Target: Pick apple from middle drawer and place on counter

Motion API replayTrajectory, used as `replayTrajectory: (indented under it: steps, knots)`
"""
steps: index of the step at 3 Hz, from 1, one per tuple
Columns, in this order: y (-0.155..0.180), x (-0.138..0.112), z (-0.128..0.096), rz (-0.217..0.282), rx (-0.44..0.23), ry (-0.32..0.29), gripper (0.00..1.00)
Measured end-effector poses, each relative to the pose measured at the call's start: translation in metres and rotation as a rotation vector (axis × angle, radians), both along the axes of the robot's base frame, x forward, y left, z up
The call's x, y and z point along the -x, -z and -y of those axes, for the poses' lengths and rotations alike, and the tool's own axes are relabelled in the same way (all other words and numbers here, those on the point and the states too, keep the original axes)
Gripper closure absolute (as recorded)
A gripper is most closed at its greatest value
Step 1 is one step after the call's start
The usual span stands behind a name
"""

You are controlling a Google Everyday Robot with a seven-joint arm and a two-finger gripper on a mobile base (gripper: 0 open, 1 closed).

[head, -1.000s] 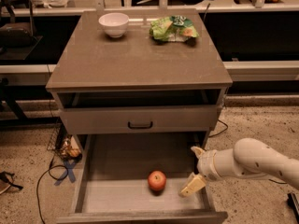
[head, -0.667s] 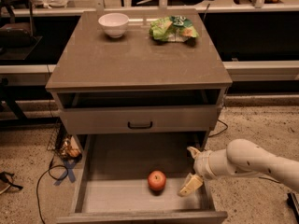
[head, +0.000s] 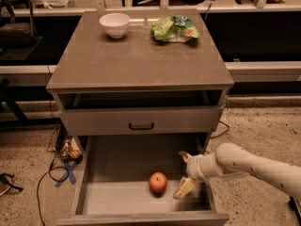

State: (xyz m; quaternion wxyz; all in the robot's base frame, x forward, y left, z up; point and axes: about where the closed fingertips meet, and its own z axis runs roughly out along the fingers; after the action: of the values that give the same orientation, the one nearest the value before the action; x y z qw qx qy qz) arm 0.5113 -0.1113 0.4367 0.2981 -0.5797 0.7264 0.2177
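Down in the open drawer (head: 117,168), close to its near edge and a little right of centre, the apple (head: 158,182) sits on the bare grey floor. It is red, with a paler patch and a short stem on top. Just to the right of it hangs the gripper (head: 184,173), reaching in from the right over the drawer's low side wall. Its two pale fingers (head: 185,188) are spread wide, one farther back and one nearer the front, and they hold nothing. The apple lies beside that gap, not inside it. The nearer finger comes close to the fruit, but doesn't touch it. The thick white arm (head: 254,166) runs off toward the right edge of the room.

Above the pulled-out box is a drawer front (head: 103,121) with a small black handle (head: 141,126), pushed in. Over that there is a dark slot under the counter (head: 136,60). At the far end of the counter a white bowl (head: 114,24) stands on the left and a green-and-yellow snack bag (head: 175,28) lies on the right, well apart. Behind the cabinet runs a pale ledge (head: 263,4) with metal posts. Cables (head: 56,173) trail on the speckled floor to the left.
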Motion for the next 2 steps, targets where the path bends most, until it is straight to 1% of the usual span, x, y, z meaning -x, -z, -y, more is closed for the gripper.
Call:
replayTrajectory:
  steps: [2]
  knots:
    - [0.041,0.000,-0.023,-0.039,-0.029,-0.060,0.00]
